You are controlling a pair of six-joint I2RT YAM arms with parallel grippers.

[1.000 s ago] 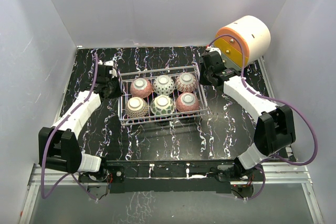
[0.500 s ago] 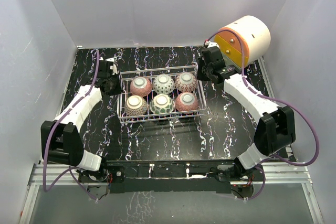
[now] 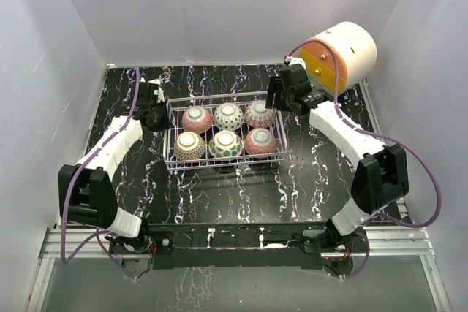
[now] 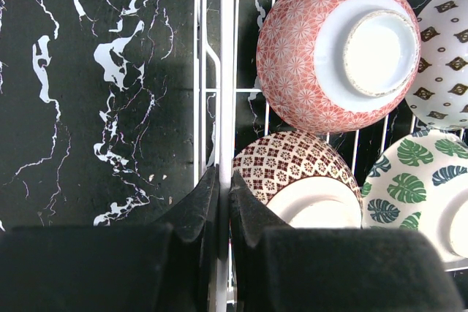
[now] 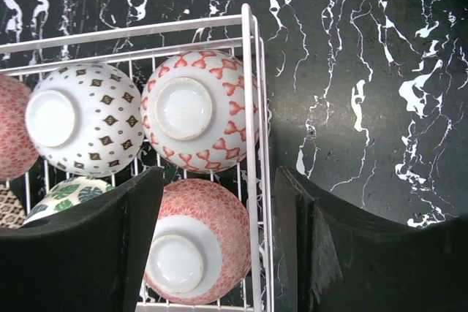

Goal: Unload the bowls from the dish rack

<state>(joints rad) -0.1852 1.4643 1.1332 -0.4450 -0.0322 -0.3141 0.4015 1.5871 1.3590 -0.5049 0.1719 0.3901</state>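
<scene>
So the dish rack (image 3: 223, 169) is sitting mid-table with all six bowls (image 3: 226, 145) lying upside down inside it, foot rings up, so nothing's unloaded yet. The left gripper (image 4: 224, 206) is clamping fully shut on the rack's left rim wire. The right gripper (image 5: 219, 180) is hanging wide open with nothing in it, straddling the right rim, so the wire and a pink-red bowl (image 5: 212, 210) are both sitting between its fingers, with the outer finger over the bare table (image 5: 365, 71). Here's what's worrying me: if the right one is closing where it is, it's probably catching wire along with the bowl, or instead of it. Then both arms are tugging on a light wire basket, which could be skidding or tipping and rattling everything together. The bowls are also sitting packed close, domed and glossy-looking, so a finger is going to be struggling for room between them. A pinch on the curved side could be squirting one out against its neighbour.
</scene>
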